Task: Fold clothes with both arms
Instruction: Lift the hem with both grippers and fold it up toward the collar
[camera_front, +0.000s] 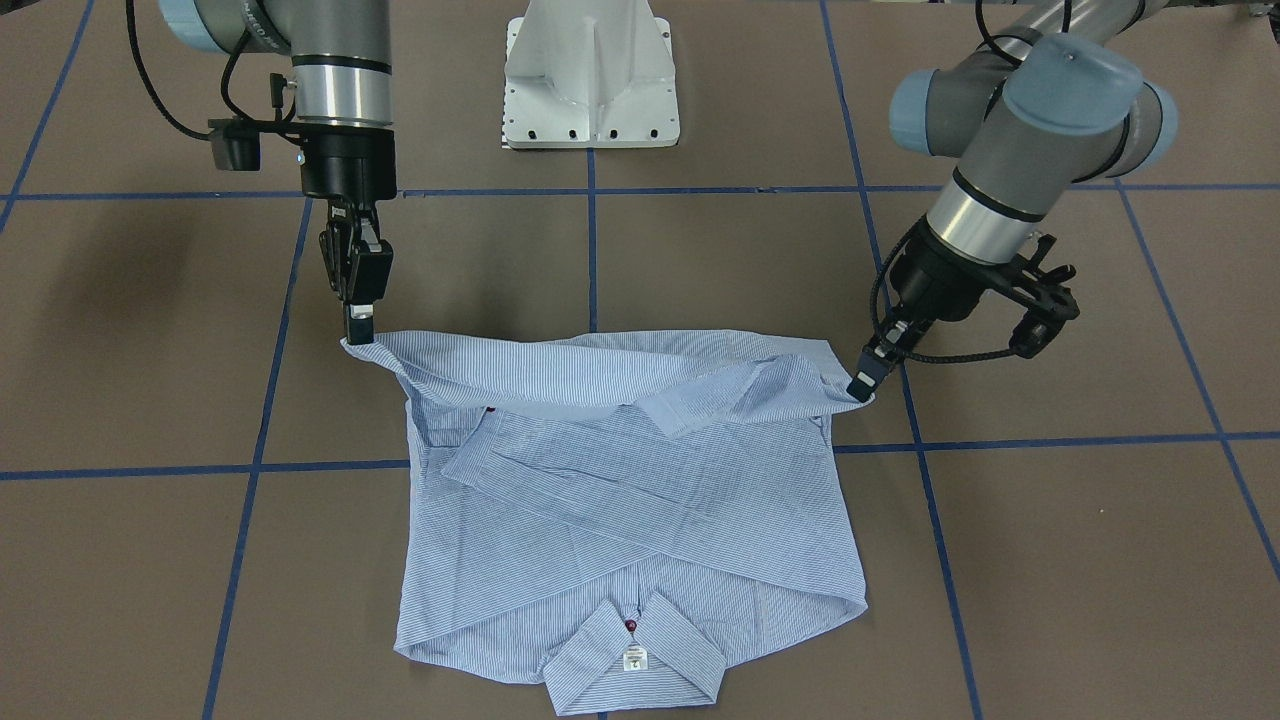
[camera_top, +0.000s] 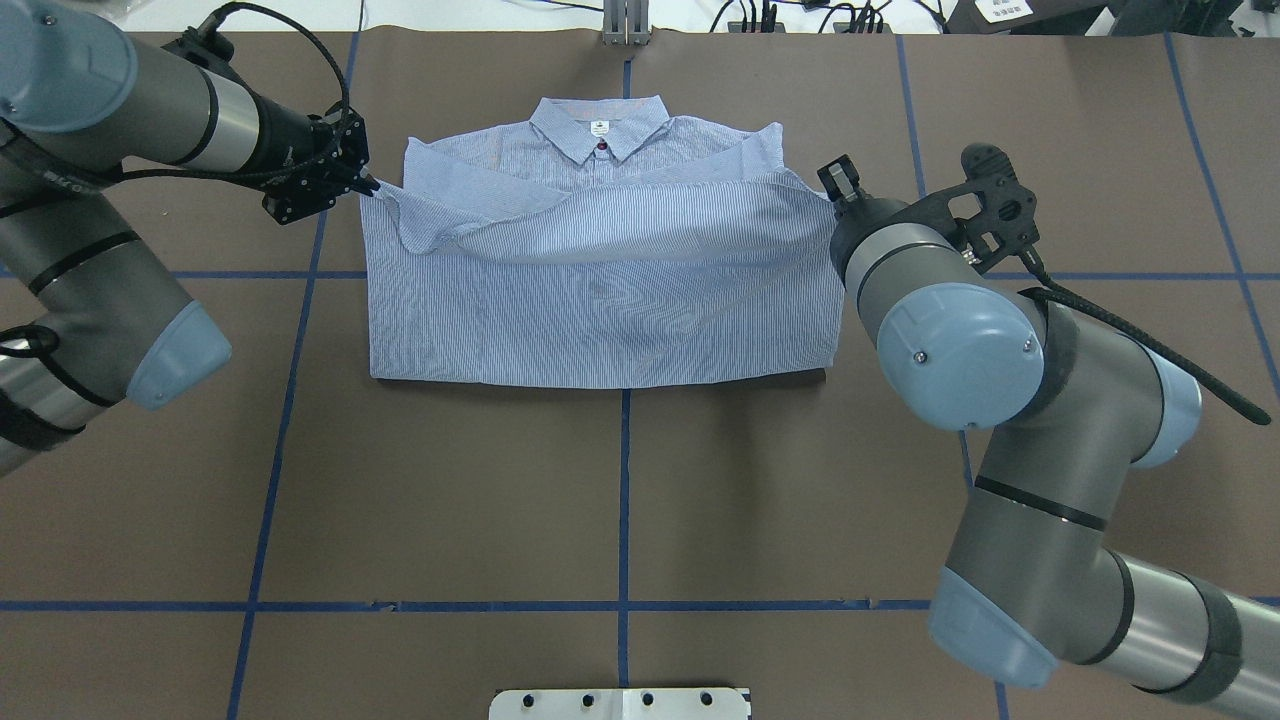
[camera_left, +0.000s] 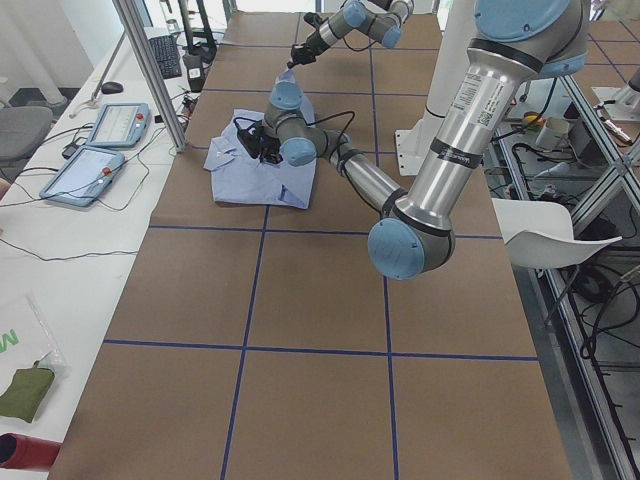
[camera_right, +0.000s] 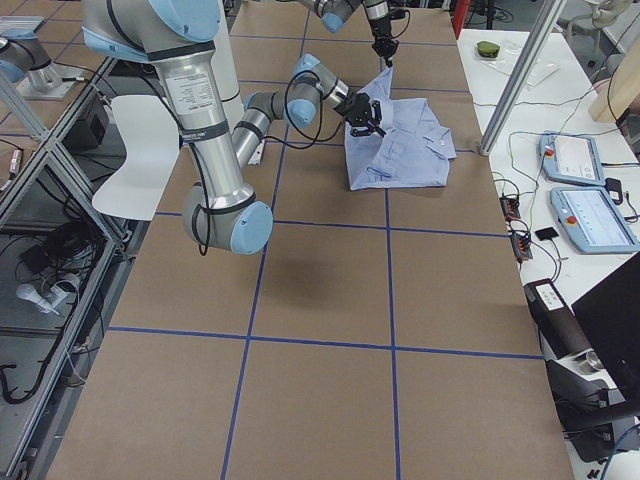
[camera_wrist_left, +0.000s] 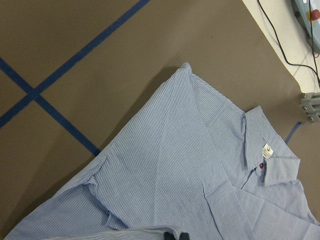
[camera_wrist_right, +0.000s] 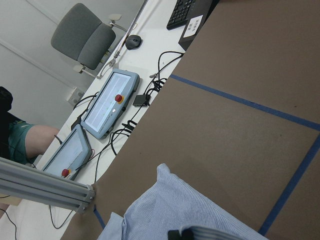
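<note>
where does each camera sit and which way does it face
Front-facing: across the table, facing the white base; left arm at view's right.
Overhead: above, behind the base, down on the shirt; both arms.
Exterior left: table's end; left arm near.
Exterior right: opposite end; right arm near.
Left wrist: down on the collar; jaws at bottom edge.
Right wrist: toward two pendants; jaws at bottom edge.
Front-facing and overhead share the whole shirt.

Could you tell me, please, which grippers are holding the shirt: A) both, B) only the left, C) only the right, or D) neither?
A: the left gripper and the right gripper each pinch one raised corner of the shirt.
</note>
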